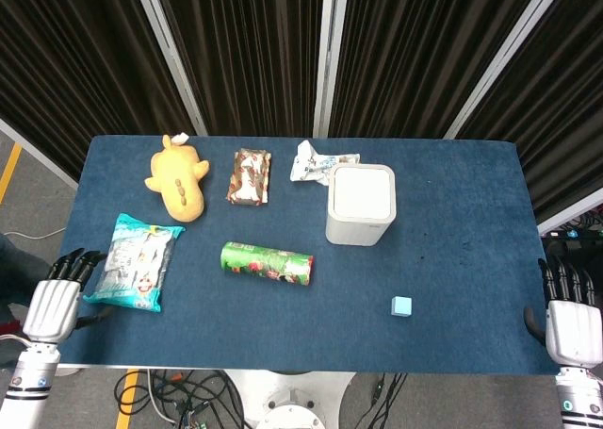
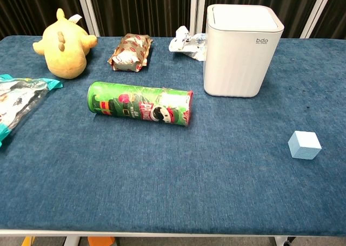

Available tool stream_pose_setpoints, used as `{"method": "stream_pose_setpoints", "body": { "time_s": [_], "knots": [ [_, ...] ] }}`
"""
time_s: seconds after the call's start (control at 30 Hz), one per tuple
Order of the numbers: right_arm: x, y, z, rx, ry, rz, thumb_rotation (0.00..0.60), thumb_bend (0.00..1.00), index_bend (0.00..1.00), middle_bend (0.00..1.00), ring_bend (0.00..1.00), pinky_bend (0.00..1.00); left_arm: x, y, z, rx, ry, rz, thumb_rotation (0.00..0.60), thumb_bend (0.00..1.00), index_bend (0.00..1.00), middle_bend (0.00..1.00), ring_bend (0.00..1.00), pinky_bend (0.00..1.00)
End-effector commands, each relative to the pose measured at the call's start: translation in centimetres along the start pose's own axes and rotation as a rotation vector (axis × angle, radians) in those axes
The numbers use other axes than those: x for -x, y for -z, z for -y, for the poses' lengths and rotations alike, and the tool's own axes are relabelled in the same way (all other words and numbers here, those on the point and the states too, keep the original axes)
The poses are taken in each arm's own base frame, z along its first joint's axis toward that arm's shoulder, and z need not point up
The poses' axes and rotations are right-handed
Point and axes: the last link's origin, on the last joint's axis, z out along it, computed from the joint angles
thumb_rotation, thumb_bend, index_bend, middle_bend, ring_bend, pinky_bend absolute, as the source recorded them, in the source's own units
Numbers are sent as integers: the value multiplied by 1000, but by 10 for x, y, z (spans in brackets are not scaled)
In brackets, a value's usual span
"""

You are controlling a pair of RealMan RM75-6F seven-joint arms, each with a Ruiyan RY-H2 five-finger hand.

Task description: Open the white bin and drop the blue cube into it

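Note:
The white bin [image 1: 361, 204] [image 2: 241, 50] stands upright right of the table's middle, its lid down. A small light blue cube [image 1: 401, 305] [image 2: 304, 145] lies on the blue cloth in front of the bin and a little to its right, near the front edge. My left hand [image 1: 57, 301] hangs off the table's front left corner, fingers apart and empty. Off the front right corner, my right hand [image 1: 571, 318] is also empty with fingers extended. Both hands are far from the cube and bin. Neither hand appears in the chest view.
A green snack tube [image 1: 267, 263] [image 2: 140, 103] lies on its side left of the bin. A yellow plush toy [image 1: 177, 177] [image 2: 62, 44], a brown snack packet [image 1: 250, 176] [image 2: 130, 52], a crumpled white wrapper [image 1: 316, 161] [image 2: 187, 42] and a teal bag [image 1: 137, 261] [image 2: 19, 97] lie further left and behind.

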Motion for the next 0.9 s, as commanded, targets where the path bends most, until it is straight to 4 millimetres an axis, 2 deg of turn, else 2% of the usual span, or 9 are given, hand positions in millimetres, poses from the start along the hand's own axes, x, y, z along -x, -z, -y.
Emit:
{"method": "stream_pose_setpoints", "body": {
  "time_s": [0.03,0.27,0.47,0.67,0.9],
  "knots": [
    [0,0,1,-7,-3,0,600,268,0,0,0,0,0,1,0,1,-2,3,600,39,190,165,88,164],
    [-3,-2,6,-32,-21,2,600,268,0,0,0,0,2,1,1,-5,-3,16,600,38,190,165,89,164],
    [-11,-22,30,-122,-41,5,600,268,0,0,0,0,2,0,2,-1,-4,22,600,38,189,165,88,164],
    [-32,-64,81,-283,6,-43,600,262,0,0,0,0,3,2,6,-9,-2,18,600,38,190,165,89,164],
    [-51,-123,160,-449,26,-45,600,258,0,23,0,0,1,4,11,-21,3,7,600,39,190,165,89,164]
  ]
}}
